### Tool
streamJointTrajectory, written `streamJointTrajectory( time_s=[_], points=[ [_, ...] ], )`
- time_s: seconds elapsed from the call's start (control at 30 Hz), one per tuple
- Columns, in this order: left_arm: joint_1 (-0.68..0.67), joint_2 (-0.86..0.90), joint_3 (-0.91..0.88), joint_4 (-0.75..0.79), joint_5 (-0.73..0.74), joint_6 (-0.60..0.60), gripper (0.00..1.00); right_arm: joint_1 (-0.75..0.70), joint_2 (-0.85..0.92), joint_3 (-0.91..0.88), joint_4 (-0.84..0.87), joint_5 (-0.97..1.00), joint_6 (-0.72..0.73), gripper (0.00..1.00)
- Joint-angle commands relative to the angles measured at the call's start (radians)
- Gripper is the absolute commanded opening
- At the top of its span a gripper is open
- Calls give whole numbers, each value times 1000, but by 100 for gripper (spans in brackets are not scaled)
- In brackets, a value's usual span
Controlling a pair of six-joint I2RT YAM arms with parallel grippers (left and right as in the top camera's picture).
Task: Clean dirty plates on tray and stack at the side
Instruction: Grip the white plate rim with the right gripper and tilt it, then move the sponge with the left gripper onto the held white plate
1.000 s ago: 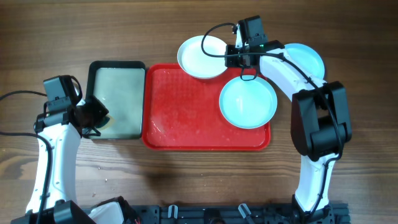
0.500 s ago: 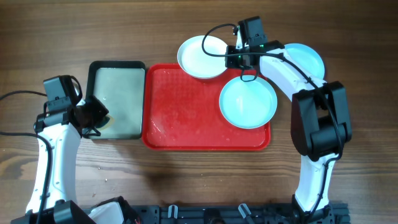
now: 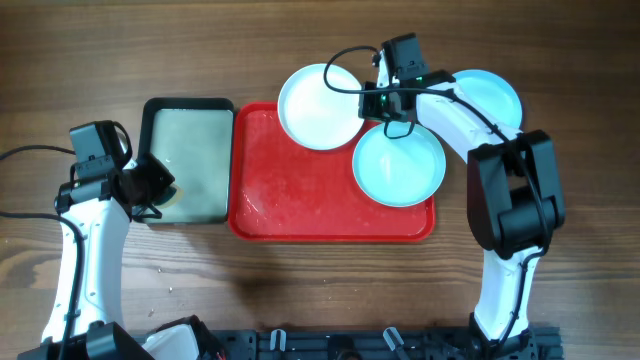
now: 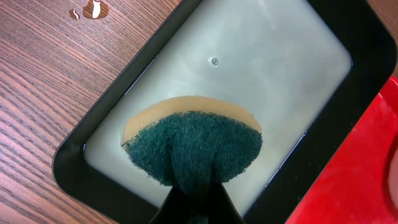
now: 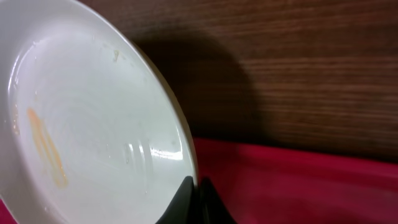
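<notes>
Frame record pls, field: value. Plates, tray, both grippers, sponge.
white plate: gripped at its rim by right gripper, over the far edge of the red tray; looks lifted; orange smear inside
aqua plate on tray: flat, at the tray's right end
aqua plate off tray: on the table, right of the tray, partly hidden by the right arm
left gripper: shut on sponge, over black tray
black tray contents: pale liquid

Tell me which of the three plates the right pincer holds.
The white plate, gripped at its rim; the aqua plates lie free, one on the tray, one off it.
</notes>
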Motion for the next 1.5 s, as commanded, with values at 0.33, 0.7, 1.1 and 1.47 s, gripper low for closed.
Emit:
streamJointTrajectory(
  time_s=[0.33,0.7,1.1,1.47],
  points=[
    [-4,1,-6,7,-3,13,4,158,-35,-6,-226,-76,59,16],
    [-4,1,-6,6,-2,13,4,159,-125,31,-209,37,-199,35],
    [-5,1,-6,6,-2,13,4,164,12,26,-112,40,-209,32],
    [-4,1,-6,6,-3,13,4,164,11,26,-139,75,-207,7]
  ],
)
